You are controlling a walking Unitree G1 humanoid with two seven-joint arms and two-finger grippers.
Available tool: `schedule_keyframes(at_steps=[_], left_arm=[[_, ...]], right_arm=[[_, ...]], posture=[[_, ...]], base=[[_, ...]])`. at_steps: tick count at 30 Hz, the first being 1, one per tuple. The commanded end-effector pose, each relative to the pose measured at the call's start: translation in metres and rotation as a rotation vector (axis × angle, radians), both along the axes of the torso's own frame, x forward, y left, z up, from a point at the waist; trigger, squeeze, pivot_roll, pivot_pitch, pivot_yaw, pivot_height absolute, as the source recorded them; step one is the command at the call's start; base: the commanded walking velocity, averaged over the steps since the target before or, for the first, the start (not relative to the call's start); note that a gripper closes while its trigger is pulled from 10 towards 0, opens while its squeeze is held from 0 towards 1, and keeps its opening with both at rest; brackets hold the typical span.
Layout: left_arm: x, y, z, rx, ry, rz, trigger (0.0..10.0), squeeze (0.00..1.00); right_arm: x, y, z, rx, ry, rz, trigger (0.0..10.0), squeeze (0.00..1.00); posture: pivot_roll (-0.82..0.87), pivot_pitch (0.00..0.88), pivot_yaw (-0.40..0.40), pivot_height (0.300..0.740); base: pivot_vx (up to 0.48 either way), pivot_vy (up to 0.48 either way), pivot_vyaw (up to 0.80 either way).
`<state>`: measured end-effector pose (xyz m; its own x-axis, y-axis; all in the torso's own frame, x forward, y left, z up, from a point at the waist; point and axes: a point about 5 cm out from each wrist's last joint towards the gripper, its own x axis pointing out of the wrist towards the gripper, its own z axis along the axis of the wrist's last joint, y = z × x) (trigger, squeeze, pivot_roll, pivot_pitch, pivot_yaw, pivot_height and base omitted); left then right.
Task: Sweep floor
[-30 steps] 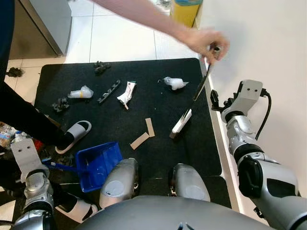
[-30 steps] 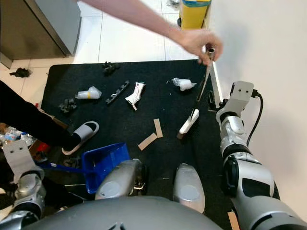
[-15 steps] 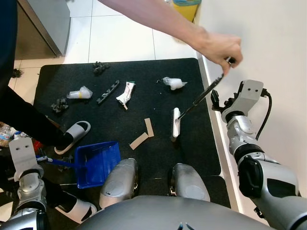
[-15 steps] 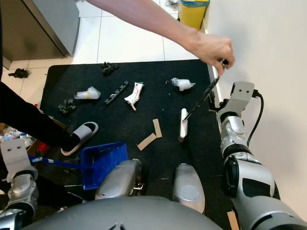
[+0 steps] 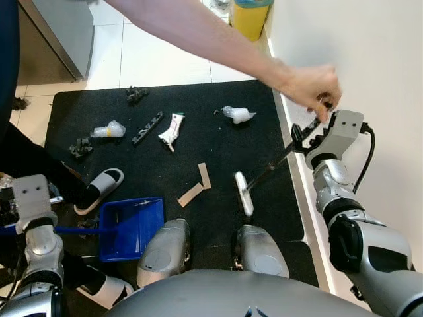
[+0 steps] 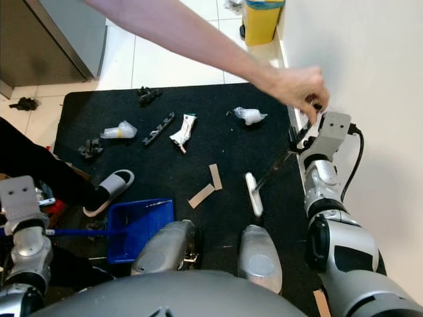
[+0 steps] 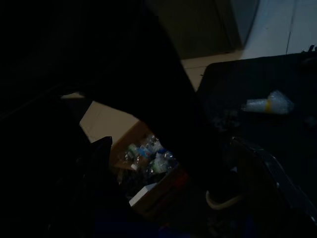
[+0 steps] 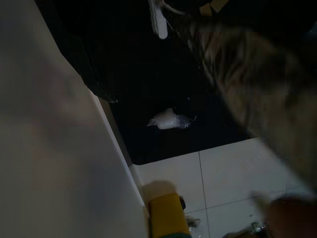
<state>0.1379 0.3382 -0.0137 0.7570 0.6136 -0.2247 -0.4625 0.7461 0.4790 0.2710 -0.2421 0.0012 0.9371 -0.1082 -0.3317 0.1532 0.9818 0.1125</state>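
Note:
A broom with a white head (image 5: 244,193) lies on the black mat (image 5: 218,148). Its thin black handle (image 5: 274,163) slants up to my right gripper (image 5: 305,134) by the wall. A person's hand (image 5: 310,87) grips the handle's top end right at that gripper. The blue dustpan (image 5: 129,224) rests at the mat's near left; its blue handle (image 5: 63,230) runs toward my left gripper (image 5: 14,228) under the raised left wrist. Litter on the mat: two cardboard strips (image 5: 192,194), a white wrapper (image 5: 170,129), crumpled plastic (image 5: 236,114), a plastic bottle (image 5: 109,129).
A person's leg and white slipper (image 5: 99,189) stand on the mat's left edge beside the dustpan. A black strip (image 5: 148,127) and small dark bits (image 5: 135,94) lie farther back. The white wall (image 5: 370,59) bounds the right; a yellow bin (image 5: 248,16) and grey cabinet (image 5: 59,33) stand beyond.
The person's hand brought the broom handle's top over to my right gripper, and the broom head slid nearer to me. The dustpan shifted left as my left arm rose.

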Motion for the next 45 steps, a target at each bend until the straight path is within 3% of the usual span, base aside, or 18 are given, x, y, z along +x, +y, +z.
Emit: schedule_keyframes(at_steps=[1, 7, 8, 11, 12, 14, 18, 22, 24, 25, 27, 28, 32, 33, 36, 37, 43, 45], left_arm=[[0.008, -0.012, 0.004, -0.014, -0.044, -0.056, 10.0, 0.00], [0.014, -0.041, 0.006, -0.048, -0.080, -0.167, 10.0, 0.00], [0.014, -0.052, 0.003, -0.093, -0.076, -0.189, 10.0, 0.00], [0.014, -0.059, 0.001, -0.127, -0.074, -0.202, 10.0, 0.00], [0.015, -0.070, -0.006, -0.238, -0.050, -0.245, 10.0, 0.00], [0.013, -0.078, -0.016, -0.347, -0.019, -0.280, 10.0, 0.00], [0.005, -0.084, -0.024, -0.422, 0.014, -0.289, 10.0, 0.00], [-0.011, -0.081, -0.030, -0.444, 0.044, -0.225, 10.0, 0.00], [-0.044, -0.072, -0.044, -0.458, 0.096, -0.037, 10.0, 0.00], [-0.044, -0.072, -0.044, -0.458, 0.096, -0.037, 10.0, 0.00], [-0.068, -0.064, -0.051, -0.393, 0.145, 0.106, 10.0, 0.00], [-0.068, -0.064, -0.051, -0.393, 0.145, 0.106, 10.0, 0.00], [-0.061, -0.024, -0.040, -0.266, 0.156, 0.216, 10.0, 0.00], [-0.061, -0.024, -0.040, -0.266, 0.156, 0.216, 10.0, 0.00], [-0.044, 0.010, -0.020, -0.183, 0.122, 0.277, 10.0, 0.00], [-0.041, 0.014, -0.018, -0.182, 0.113, 0.286, 10.0, 0.00], [-0.015, 0.006, -0.014, -0.199, 0.071, 0.198, 10.0, 0.00], [-0.013, 0.004, -0.014, -0.200, 0.068, 0.188, 10.0, 0.00]], right_arm=[[-0.002, -0.002, -0.001, 0.002, 0.000, -0.011, 10.0, 0.00], [-0.002, -0.001, -0.001, 0.002, -0.001, -0.012, 10.0, 0.00], [-0.002, -0.001, -0.001, 0.002, 0.000, -0.013, 10.0, 0.00], [-0.002, -0.001, -0.001, 0.003, 0.000, -0.013, 10.0, 0.00], [-0.002, -0.001, -0.001, 0.003, 0.001, -0.013, 10.0, 0.00], [-0.002, -0.001, -0.001, 0.002, 0.002, -0.012, 10.0, 0.00], [-0.002, 0.000, -0.002, 0.002, 0.003, -0.011, 10.0, 0.00], [-0.002, 0.000, -0.002, 0.002, 0.003, -0.011, 10.0, 0.00], [-0.003, 0.000, -0.002, 0.002, 0.003, -0.010, 10.0, 0.00], [-0.003, 0.000, -0.002, 0.002, 0.003, -0.010, 10.0, 0.00], [-0.003, 0.000, -0.002, 0.003, 0.004, -0.009, 10.0, 0.00], [-0.003, 0.000, -0.002, 0.003, 0.004, -0.009, 10.0, 0.00], [-0.003, 0.000, -0.002, 0.003, 0.006, -0.007, 10.0, 0.00], [-0.003, 0.000, -0.002, 0.003, 0.006, -0.007, 10.0, 0.00], [-0.003, 0.000, -0.003, 0.004, 0.006, -0.007, 10.0, 0.00], [-0.003, 0.000, -0.003, 0.004, 0.006, -0.007, 10.0, 0.00], [-0.004, -0.002, -0.002, -0.022, 0.000, -0.016, 10.0, 0.00], [-0.004, -0.002, -0.002, -0.032, -0.002, -0.018, 10.0, 0.00]], posture=[[0.13, 0.003, 0.017, 0.740], [0.13, 0.000, 0.025, 0.740], [0.13, 0.000, 0.024, 0.740], [0.13, 0.000, 0.024, 0.740], [0.13, 0.000, 0.024, 0.740], [0.13, 0.000, 0.023, 0.740], [0.13, 0.000, 0.023, 0.740], [0.13, 0.000, 0.027, 0.740], [0.13, 0.000, 0.025, 0.740], [0.13, 0.000, 0.025, 0.740], [0.14, 0.000, 0.019, 0.740], [0.14, 0.000, 0.019, 0.740], [0.14, 0.000, 0.019, 0.740], [0.14, 0.000, 0.019, 0.740], [0.14, 0.000, 0.014, 0.740], [0.14, 0.000, 0.014, 0.740], [0.12, 0.000, 0.025, 0.740], [0.13, 0.000, 0.024, 0.740]], base=[[0.000, 0.000, 0.00], [0.000, 0.000, 0.00], [0.000, 0.000, 0.00], [0.000, 0.000, 0.00], [0.000, 0.000, 0.00], [0.000, 0.000, 0.00], [0.000, 0.000, 0.00], [0.000, 0.000, 0.00], [0.000, 0.000, 0.00], [0.000, 0.000, 0.00], [0.000, 0.000, 0.00], [0.000, 0.000, 0.00], [0.000, 0.000, 0.00], [0.000, 0.000, 0.00], [0.000, 0.000, 0.00], [0.000, 0.000, 0.00], [0.000, 0.000, 0.00], [0.000, 0.000, 0.00]])
